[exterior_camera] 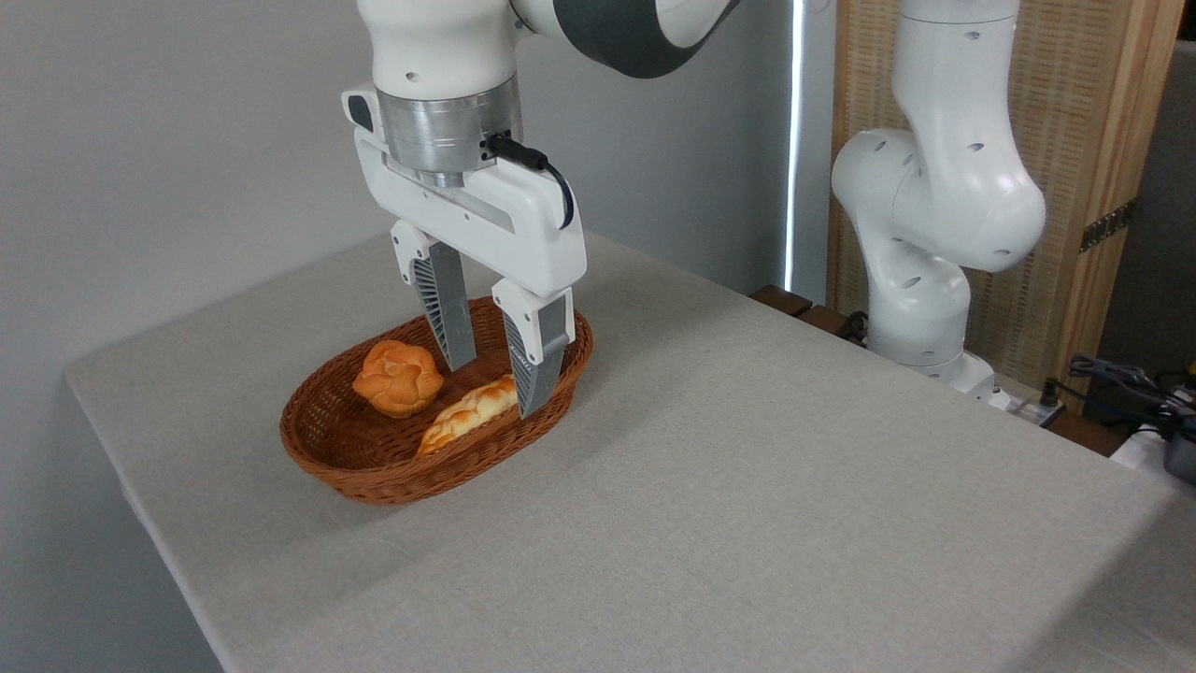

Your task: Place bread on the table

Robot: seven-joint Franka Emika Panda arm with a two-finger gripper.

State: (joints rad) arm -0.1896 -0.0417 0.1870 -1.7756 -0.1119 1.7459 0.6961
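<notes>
Inside the wicker basket point(374, 467): the knotted bun point(398, 376) is seen resting on the basket floor toward the left end, with the braided loaf point(467, 411) lying just beside it toward the near wall.
Gripper point(493, 388): it is held over the right half of the basket, fingers pointing down and spread apart, with nothing between them; the fingertips are still well above the rim.
Alignment relative to the basket: the fingers are placed over the loaf's right end, not over the bun, which sits to the left of the left finger.
Wrong-item risk: a descent and closure from this pose is judged likely to catch the loaf instead of the bun, because of that offset.
Collision risk: the right finger is seen above the basket's near-right rim; a descent could be expected to snag the weave and drag or tip the basket.
Crowding risk: the bun and loaf appear to touch, so the loaf could be nudged when the bun is approached.
Edges: the basket is set near the table's point(747, 486) left edge, so a shove leftward is judged unsafe.
Open room: bare cloth is offered right of the basket and in front of it, well apart from any edge.
</notes>
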